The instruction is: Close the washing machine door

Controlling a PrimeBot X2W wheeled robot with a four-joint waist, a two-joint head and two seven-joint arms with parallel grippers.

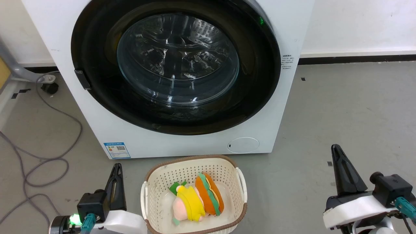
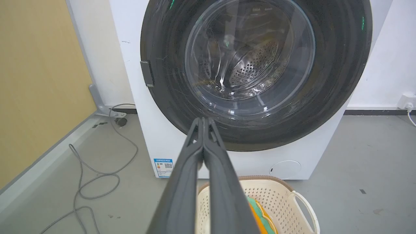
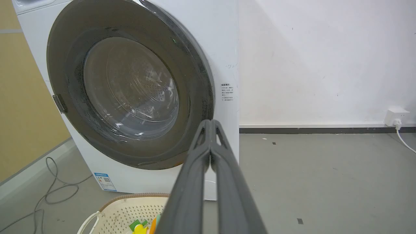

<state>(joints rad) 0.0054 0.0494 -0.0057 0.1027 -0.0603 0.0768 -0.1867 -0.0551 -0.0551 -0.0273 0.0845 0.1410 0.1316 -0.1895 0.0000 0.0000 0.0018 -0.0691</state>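
Grey floor (image 1: 341, 107). The door (image 1: 177, 61) looks shut on the washer (image 1: 182, 144). It seems heavy, hard, slippery; push its rim (image 1: 97, 97). Left gripper (image 1: 117, 167), right gripper (image 1: 336, 149): pinched closed, empty.

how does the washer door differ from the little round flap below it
The washing machine door is huge, nearly as wide as the washing machine; the flap is small. The door has a glossy black rim round clear glass; the flap is plain white. Both are round and look shut.
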